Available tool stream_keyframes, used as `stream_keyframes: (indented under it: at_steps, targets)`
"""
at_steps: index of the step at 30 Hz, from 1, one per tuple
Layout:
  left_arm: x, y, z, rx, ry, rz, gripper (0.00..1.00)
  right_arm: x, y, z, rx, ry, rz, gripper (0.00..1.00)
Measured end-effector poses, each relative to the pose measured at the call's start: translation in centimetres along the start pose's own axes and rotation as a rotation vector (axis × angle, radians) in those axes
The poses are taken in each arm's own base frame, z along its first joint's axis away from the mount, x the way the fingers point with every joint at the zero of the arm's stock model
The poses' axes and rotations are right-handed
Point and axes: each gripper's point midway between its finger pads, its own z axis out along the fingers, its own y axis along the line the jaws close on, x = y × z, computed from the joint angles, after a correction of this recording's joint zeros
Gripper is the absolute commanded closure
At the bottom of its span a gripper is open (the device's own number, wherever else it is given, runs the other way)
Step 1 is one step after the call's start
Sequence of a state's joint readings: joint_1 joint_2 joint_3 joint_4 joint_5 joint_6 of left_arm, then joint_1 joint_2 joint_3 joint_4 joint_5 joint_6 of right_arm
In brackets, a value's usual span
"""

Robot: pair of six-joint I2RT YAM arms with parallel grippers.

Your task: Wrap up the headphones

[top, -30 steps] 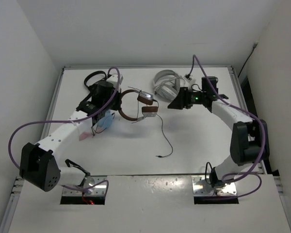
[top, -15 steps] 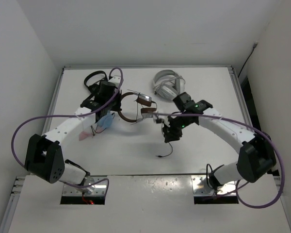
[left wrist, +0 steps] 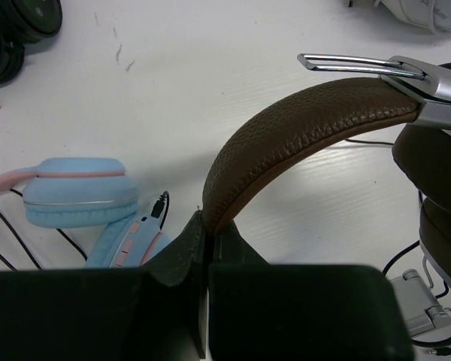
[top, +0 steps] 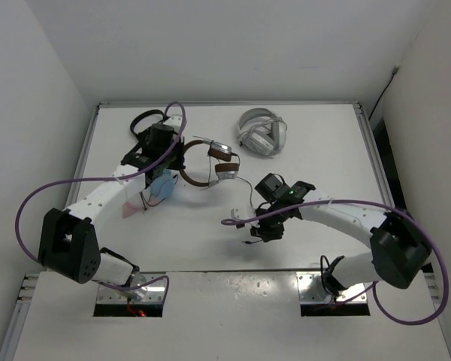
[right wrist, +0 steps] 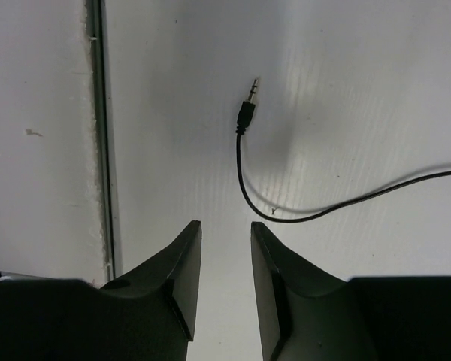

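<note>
The left gripper [left wrist: 205, 233] is clenched on the headphones [left wrist: 308, 113], its 2 fingers pinching the brown leather band at the low end of its arch. From that pinch the band curves up and over to a silver hinge and 2 brown ear pads, with a flat metal bracket lying below them. From above, the headphones sit left of centre in the far half of the desk [top: 323, 150], apart from its edges.

Crowding that grip are 3 other pairs. A blue and pink pair [left wrist: 79, 199] lies just beside the fingers on the near side, with thin black leads straggling round it. A small black pair [top: 145, 120] sits by the far left corner, behind the left wrist. A white and grey pair [top: 261, 134] lies by the far edge, to the right of the headphones and apart from them.

The right gripper [right wrist: 225, 233] is released, its 2 fingers parted by a narrow gap with bare desk showing between them. It hangs over the middle of the desk, toward the near edge. Just ahead of the fingertips the cable [right wrist: 244, 184] bends in a hook and ends in the plug [right wrist: 246, 105], lying flat and loose. A dark seam [right wrist: 98, 135] runs straight down the surface to the left of the fingers in the wrist view. The right arm's purple hose [top: 227, 221] loops out just left of that gripper.

The desk's right half and its near left part offer bare white surface.
</note>
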State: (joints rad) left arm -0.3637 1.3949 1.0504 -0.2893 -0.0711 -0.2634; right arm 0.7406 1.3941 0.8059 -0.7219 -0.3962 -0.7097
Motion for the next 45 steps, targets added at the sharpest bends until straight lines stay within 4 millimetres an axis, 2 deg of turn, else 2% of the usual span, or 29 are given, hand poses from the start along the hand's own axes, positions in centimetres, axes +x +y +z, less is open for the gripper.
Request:
stream_keyframes:
  at_steps: [7, 14, 24, 45]
  targets:
    - [-0.2, -0.1, 0.0, 0.011, -0.004, -0.004, 1.0, -1.3, 0.0, 1.2, 0.029, 0.027, -0.1, 0.68]
    - [-0.2, 0.3, 0.1, 0.008, -0.005, -0.012, 1.0, -0.9, 0.2, 3.6, -0.014, 0.113, -0.111, 0.68]
    - [-0.4, 0.9, 0.1, 0.001, -0.008, -0.022, 1.0, -2.1, -0.6, 4.2, 0.017, 0.13, -0.074, 0.68]
    - [-0.2, 1.4, 0.5, 0.004, 0.004, -0.035, 1.0, -1.4, -1.1, 6.7, -0.013, 0.202, -0.017, 0.74]
